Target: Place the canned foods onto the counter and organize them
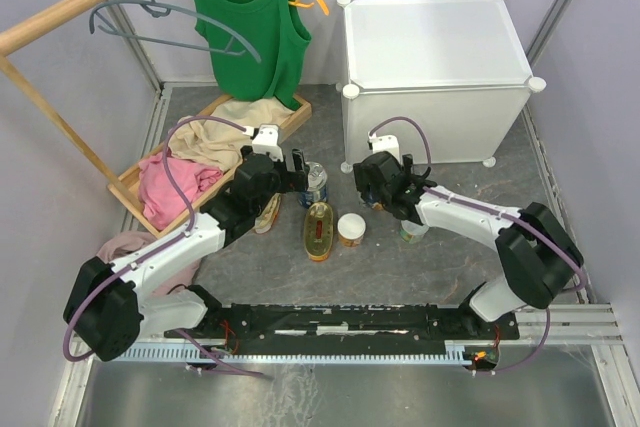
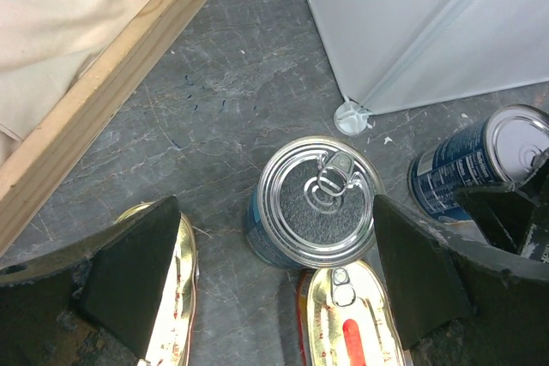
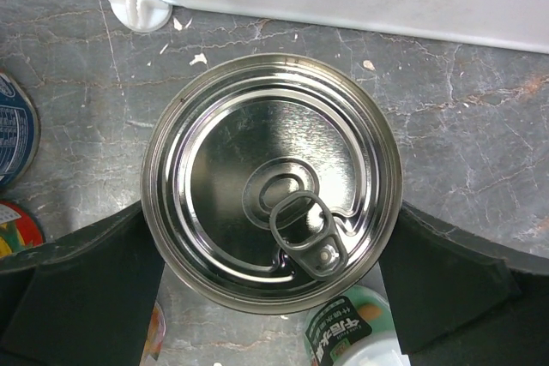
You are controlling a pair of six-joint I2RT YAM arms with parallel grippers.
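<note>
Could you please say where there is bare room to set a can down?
Free: the top of the white translucent plastic cube cabinet, and the grey floor between the metal cans and the black base rail. Crowded: the cans clustered before the cabinet's left corner.

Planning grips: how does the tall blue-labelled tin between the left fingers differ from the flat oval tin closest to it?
The tall blue-labelled tin has a round silver lid; the flat oval yellow-red tin has an oval gold one. The tall tin stands higher; the oval tin lies low. Both have pull rings and sit on the grey surface.
</note>
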